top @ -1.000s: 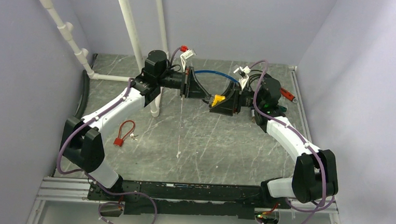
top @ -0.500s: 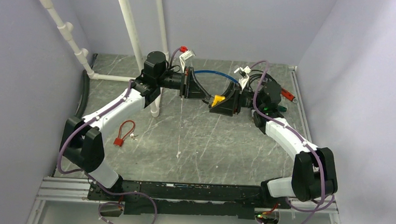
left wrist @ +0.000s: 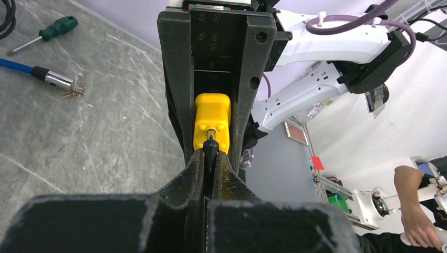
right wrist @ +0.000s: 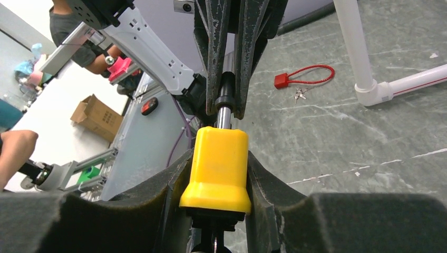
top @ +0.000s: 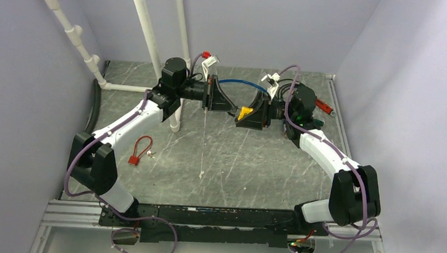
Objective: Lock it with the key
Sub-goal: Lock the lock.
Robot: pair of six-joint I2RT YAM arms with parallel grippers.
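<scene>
Fingers (left wrist: 191,176) of the left gripper (left wrist: 211,158) are pressed tight together, pinching the black head of the key (left wrist: 210,146). That's the left arm, reaching in from the left of the top view, up in the air above the worktop (top: 219,161).

Follow the key rightward: its metal shank points straight away from those fingers and runs into the end face of the yellow lock (left wrist: 212,118). It looks seated in the keyhole, though how deep I can't tell. The lock lies end-on to the key, so the two make one straight, roughly level line between the arms.

And on the right, the right gripper (right wrist: 219,176) has its fingers (right wrist: 266,182) partly closed, padded faces clamped on either flank of the lock and carrying it well clear of the worktop.

So it all hangs on that shared axis: the left arm owns the key, the right arm moves the lock. My read is that the coming move is a tilt of the lock by the right arm, while the left keeps the key still. Any sideways drift would lever the key in its hole.
</scene>
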